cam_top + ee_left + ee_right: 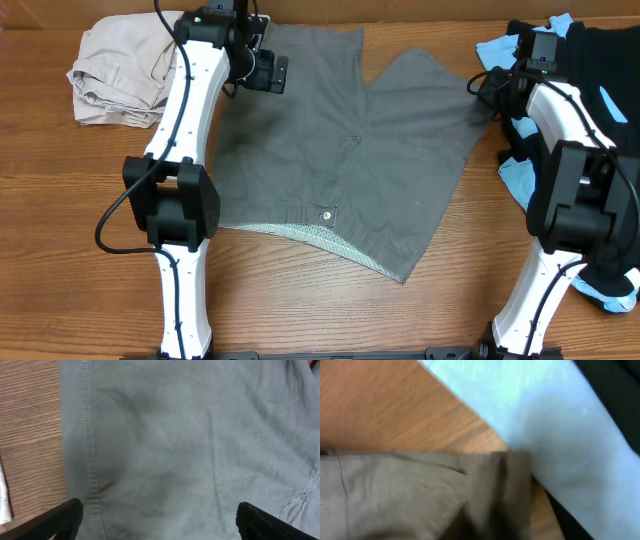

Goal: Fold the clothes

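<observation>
Both arms: white rounded link shells (185,100), black joint housings (180,205), looping black cable (100,228), matte black fingers (62,519).

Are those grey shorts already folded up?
No, the grey shorts lie spread open on the table, both legs apart and the button at the waistband showing.

shorts (340,150) mid-grey | beige garment (115,75) | light-blue garment (518,178) | black garment (600,50) | table (330,320) brown woodgrain
</observation>
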`<state>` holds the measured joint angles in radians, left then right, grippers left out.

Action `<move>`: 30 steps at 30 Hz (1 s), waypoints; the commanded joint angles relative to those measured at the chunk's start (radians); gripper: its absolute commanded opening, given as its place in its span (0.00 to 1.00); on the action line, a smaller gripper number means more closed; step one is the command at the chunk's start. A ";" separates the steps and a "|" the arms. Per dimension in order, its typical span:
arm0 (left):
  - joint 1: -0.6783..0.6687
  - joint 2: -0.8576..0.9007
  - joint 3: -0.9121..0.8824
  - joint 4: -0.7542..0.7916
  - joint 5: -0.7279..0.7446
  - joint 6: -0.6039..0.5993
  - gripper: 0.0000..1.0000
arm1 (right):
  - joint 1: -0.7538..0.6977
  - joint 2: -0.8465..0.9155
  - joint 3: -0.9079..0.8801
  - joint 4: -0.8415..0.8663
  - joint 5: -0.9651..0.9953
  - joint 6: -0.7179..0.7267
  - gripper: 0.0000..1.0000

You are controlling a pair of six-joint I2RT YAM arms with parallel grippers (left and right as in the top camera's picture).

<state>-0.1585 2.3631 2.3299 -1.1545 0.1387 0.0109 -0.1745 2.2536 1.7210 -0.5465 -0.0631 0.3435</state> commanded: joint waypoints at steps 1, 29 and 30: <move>-0.017 -0.009 0.024 0.003 0.015 0.019 1.00 | -0.001 0.004 0.012 0.052 0.020 0.002 0.04; 0.035 -0.016 0.293 -0.204 -0.049 0.036 1.00 | 0.096 -0.354 0.159 -0.633 -0.174 -0.071 1.00; 0.040 -0.016 0.320 -0.228 -0.049 0.036 1.00 | 0.115 -0.367 0.159 -0.703 -0.174 -0.084 1.00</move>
<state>-0.1474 2.3631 2.5481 -1.3365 0.1013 0.0189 -0.1162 1.9911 1.8610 -1.1305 -0.2127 0.2989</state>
